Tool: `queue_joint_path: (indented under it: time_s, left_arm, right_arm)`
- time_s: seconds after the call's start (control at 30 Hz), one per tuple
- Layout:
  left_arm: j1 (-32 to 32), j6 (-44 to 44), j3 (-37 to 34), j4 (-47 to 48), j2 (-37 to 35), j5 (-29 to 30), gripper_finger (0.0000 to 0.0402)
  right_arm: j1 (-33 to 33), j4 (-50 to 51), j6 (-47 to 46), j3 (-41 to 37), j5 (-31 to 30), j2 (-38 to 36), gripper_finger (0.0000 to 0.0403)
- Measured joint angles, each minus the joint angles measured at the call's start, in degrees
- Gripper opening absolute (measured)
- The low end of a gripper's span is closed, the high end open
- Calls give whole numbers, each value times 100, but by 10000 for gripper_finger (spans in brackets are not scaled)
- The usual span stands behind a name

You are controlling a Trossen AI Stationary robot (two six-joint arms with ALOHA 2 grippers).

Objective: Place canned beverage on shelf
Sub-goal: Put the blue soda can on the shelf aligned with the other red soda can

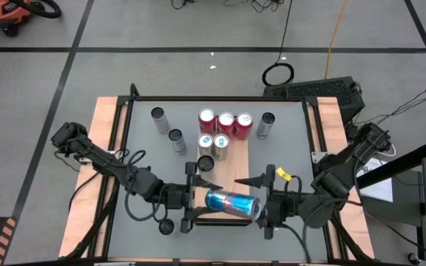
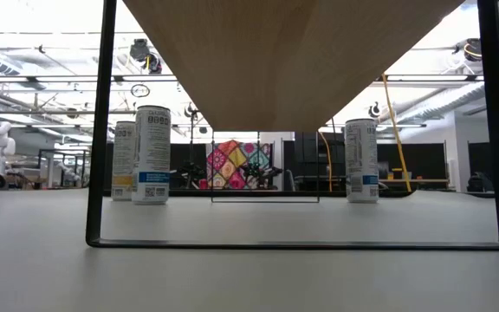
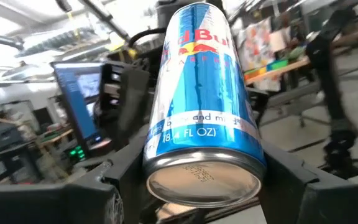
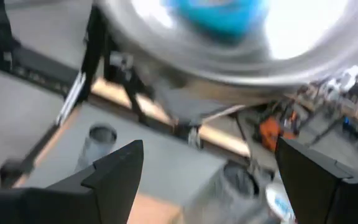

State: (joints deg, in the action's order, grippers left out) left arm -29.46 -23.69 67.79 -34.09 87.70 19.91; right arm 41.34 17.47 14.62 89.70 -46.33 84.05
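Observation:
A blue and silver canned beverage (image 1: 231, 203) lies level in the air over the near end of the shelf (image 1: 228, 171), a wood-grain board on a dark frame. My left gripper (image 1: 200, 199) is shut on its left end. My right gripper (image 1: 264, 209) stands open just off the can's right end; in the right wrist view its fingers (image 4: 114, 171) are wide apart below the blurred can end (image 4: 229, 25). Several cans, red ones (image 1: 225, 123) and white ones (image 1: 212, 143), stand upright on the shelf's far end. My left gripper pinches the can's bottom end (image 3: 166, 149) between its two fingers (image 3: 101, 190), one on each side of the round wall. The fingers come level from the table's left and lie along the can. The can sticks out level toward the table's right, lifted clear of the shelf.
Grey cans stand on the tabletop beside the shelf: three on the left (image 1: 158, 117) (image 1: 176, 140), two on the right (image 1: 265, 125). The low view looks under the shelf board (image 2: 293, 61) past its dark frame (image 2: 100, 130) to some of these cans (image 2: 152, 154). Cables lie on the floor beyond.

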Motion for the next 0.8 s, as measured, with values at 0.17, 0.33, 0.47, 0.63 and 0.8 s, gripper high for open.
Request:
queue_joint_path:
  time_s: [0.17, 0.33, 0.47, 0.63, 0.8]
  left_arm:
    - [-66, 35, 0, -184, -9, -130, 229]
    - [-61, 40, 0, -163, -9, -220, 229]
    - [-63, 26, 0, -162, -7, -238, 229]
    - [4, 23, 0, -208, 20, -245, 229]
    - [83, 25, 0, -320, 117, -224, 229]
  right_arm:
    - [136, -987, 778, -9, 543, -22, 302]
    - [358, -1659, 1455, -11, 790, -26, 301]
    - [411, -1880, 1620, -12, 929, -26, 284]
    - [336, -2022, 1652, -12, 1008, -32, 246]
    - [200, -2050, 1652, -12, 1050, -39, 203]
